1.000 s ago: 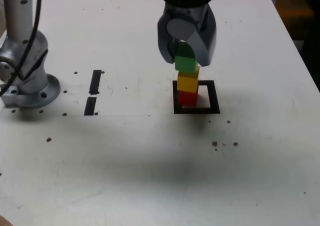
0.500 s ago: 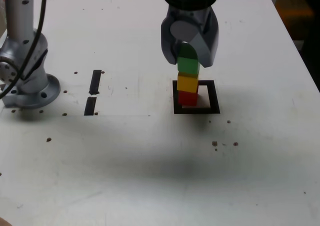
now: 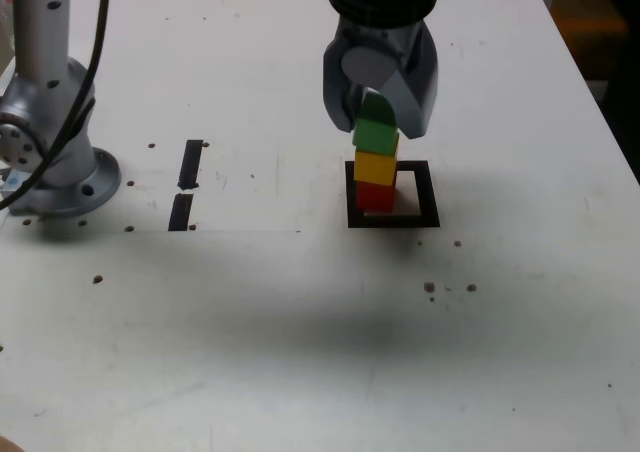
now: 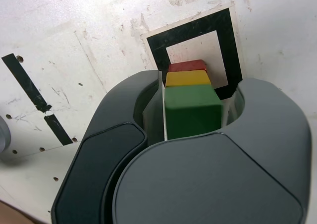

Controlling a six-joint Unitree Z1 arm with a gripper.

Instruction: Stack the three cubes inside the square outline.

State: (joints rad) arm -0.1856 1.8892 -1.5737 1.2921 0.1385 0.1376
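White counter (image 3: 300, 352), speckled; on it: arm base (image 3: 55, 162), two tape strips (image 3: 187, 184), square outline (image 3: 392, 196) holding red cube (image 3: 376, 196).

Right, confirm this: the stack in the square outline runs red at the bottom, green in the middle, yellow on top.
Wrong order. The exterior view shows the red cube at the bottom, the yellow cube in the middle and the green cube on top, inside the square outline.

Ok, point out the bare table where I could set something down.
Free: the wide stretch of the white table in front of the square outline, and the strip between the tape strips and the outline. Crowded: the outline itself, holding the cube stack under the gripper.
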